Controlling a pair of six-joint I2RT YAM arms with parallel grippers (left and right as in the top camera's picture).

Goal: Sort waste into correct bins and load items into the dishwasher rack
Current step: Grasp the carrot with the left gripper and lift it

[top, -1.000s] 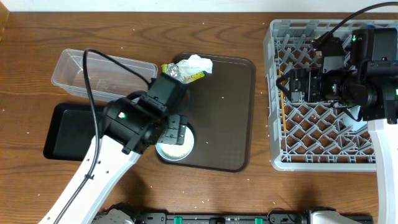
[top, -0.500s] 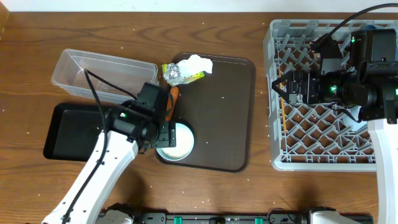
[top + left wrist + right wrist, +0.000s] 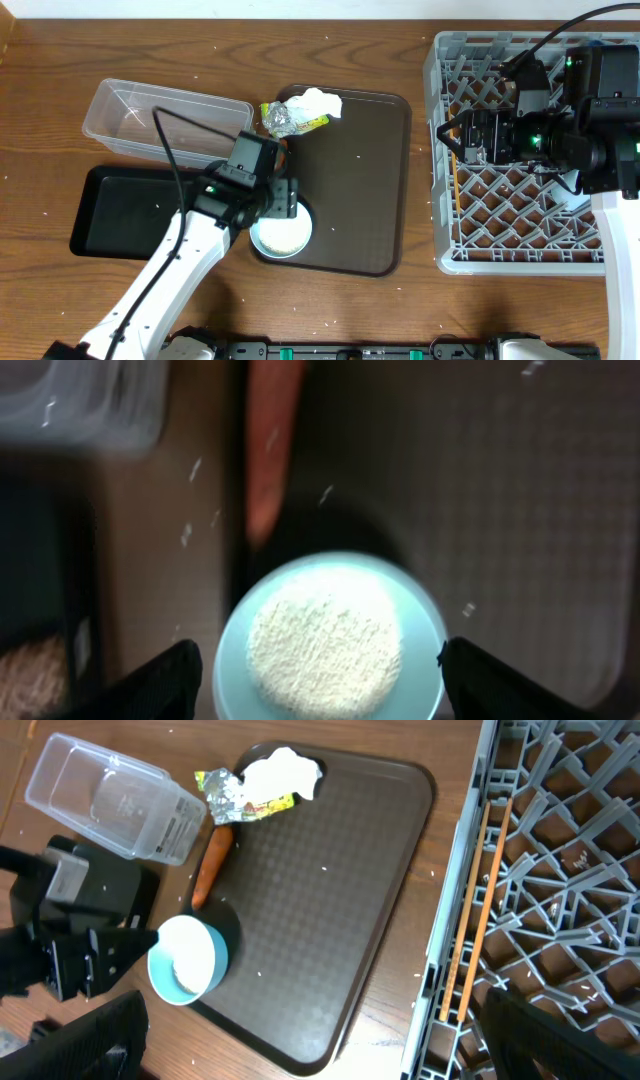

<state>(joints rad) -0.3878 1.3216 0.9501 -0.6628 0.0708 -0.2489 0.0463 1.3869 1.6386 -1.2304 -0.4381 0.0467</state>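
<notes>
Your left gripper (image 3: 318, 665) gapes over the pale blue bowl (image 3: 418, 622); your right gripper (image 3: 315, 1030), also spread, hovers over the dishwasher rack (image 3: 505, 215).

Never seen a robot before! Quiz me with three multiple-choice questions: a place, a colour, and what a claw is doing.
1. Where is the pale blue bowl? A on a shelf; B on the brown tray; C in a sink.
2. What colour is the carrot beside it? A green; B orange; C purple.
3. How is the left gripper? A shut on nothing; B shut on the carrot; C open above the bowl.
1 B: overhead, it sits inside the tray's rim. 2 B: plainly orange from the right wrist. 3 C: its wrist view shows fingers spread either side of the bowl.
</notes>
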